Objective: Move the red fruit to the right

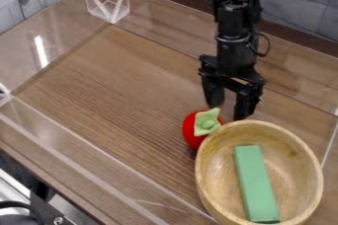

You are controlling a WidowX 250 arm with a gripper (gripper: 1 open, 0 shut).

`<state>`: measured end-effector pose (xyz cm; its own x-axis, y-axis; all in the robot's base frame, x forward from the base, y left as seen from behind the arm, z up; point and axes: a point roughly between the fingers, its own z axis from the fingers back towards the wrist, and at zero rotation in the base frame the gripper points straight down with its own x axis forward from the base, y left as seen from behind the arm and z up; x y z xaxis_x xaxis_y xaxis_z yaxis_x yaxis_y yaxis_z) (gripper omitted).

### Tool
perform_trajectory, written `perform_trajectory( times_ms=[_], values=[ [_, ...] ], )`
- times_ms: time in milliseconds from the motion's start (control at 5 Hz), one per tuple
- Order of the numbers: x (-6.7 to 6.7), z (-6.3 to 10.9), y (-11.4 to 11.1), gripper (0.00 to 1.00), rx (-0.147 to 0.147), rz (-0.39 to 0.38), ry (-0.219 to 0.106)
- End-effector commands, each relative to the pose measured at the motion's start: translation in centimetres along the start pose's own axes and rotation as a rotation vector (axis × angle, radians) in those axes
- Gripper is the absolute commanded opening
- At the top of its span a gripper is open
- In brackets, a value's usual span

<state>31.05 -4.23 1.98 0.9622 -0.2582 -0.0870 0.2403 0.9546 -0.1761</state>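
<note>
Wooden table [119, 81], black arm upright, gripper [231, 99] pointing down, jaws spread wide, empty, just above red fruit [203, 128]

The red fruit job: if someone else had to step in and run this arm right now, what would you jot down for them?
Gripper: open, pointing down, holding nothing, poised just above and behind the red fruit.
Red fruit: on the wooden table, resting against the left rim of the wooden bowl.
Green block: lying flat inside the bowl.
Done: arm brought over to the fruit.
Left: close on the fruit, lift it, set it down further right. The bowl sits right beside it on that side, so it probably needs carrying over or around.
</note>
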Motion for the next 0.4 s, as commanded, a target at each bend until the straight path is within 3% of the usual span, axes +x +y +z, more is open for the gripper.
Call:
perform_trajectory(
  times_ms=[0, 200],
  values=[
    [-0.20, 0.52, 0.83, 1.00, 0.006, 0.017, -0.009],
    [-0.40, 0.47, 0.96, 1.00, 0.006, 0.018, 0.002]
  ],
)
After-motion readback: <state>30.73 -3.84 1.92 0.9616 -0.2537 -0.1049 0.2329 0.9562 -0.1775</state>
